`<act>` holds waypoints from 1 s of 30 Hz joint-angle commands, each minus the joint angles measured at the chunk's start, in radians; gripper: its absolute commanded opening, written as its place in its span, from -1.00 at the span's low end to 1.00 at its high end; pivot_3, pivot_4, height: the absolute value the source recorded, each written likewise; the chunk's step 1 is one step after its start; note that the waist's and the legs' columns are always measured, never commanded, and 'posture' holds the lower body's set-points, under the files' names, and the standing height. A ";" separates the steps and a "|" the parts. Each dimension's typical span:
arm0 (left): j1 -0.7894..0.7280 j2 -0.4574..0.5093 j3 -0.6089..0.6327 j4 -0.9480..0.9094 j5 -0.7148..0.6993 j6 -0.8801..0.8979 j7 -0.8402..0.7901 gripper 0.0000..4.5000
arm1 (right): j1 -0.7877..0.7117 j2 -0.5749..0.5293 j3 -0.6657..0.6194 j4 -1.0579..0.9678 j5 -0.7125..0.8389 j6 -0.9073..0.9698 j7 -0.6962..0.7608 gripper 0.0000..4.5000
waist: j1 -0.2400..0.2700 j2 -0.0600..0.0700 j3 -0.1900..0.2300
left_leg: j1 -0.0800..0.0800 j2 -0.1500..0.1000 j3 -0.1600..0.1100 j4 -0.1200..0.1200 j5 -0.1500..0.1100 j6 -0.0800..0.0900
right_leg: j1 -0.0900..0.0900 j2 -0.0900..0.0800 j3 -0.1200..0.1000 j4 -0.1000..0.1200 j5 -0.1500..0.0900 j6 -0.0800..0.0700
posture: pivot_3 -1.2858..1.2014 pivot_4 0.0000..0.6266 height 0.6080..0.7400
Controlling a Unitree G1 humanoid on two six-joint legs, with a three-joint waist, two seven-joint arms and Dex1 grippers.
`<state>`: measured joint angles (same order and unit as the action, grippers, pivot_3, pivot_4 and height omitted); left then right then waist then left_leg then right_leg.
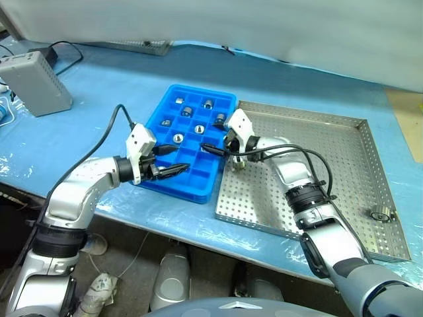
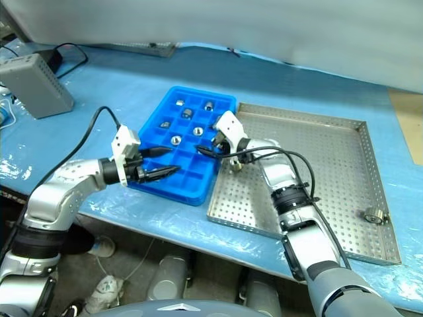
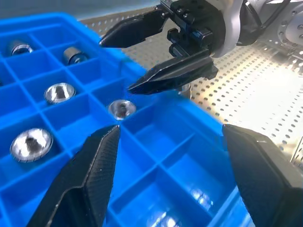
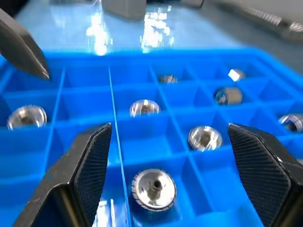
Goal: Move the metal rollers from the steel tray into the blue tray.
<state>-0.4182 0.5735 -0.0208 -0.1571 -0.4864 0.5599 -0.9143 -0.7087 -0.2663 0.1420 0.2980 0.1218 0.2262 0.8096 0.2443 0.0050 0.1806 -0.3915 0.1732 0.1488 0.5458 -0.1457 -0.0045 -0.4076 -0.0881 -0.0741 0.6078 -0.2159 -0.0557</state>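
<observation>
**What the views hide or cut off**

The right gripper [image 1: 213, 149] and its arm cover part of the blue tray's [image 1: 198, 191] right edge and the near-left floor of the steel tray [image 1: 344, 119]. In the head views only some of the metal rollers [image 1: 178, 138] show their central holes. The left wrist view cuts off the blue tray on two sides. In the right wrist view the farthest rollers are blurred, and the grey box [image 4: 124, 7] is cut by the top edge.
</observation>
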 commanded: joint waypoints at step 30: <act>-0.967 -0.367 -0.391 1.300 0.540 -0.423 -0.377 0.63 | 0.390 -0.034 -0.160 -0.615 0.088 0.264 -0.394 0.82 | -0.114 0.000 0.000 | -0.003 -0.003 0.000 0.001 0.002 -0.002 | 0.001 -0.001 -0.002 -0.004 0.000 0.002 | 0.04 -0.52 1.00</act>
<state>-1.3640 0.2158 -0.3995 1.1035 0.0193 0.1792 -1.2736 -0.3173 -0.3045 -0.0228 -0.3050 0.2159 0.5226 0.4261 0.1303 0.0046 0.1807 -0.3936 0.1704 0.1493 0.5463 -0.1439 -0.0065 -0.4061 -0.0894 -0.0760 0.6034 -0.2154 -0.0536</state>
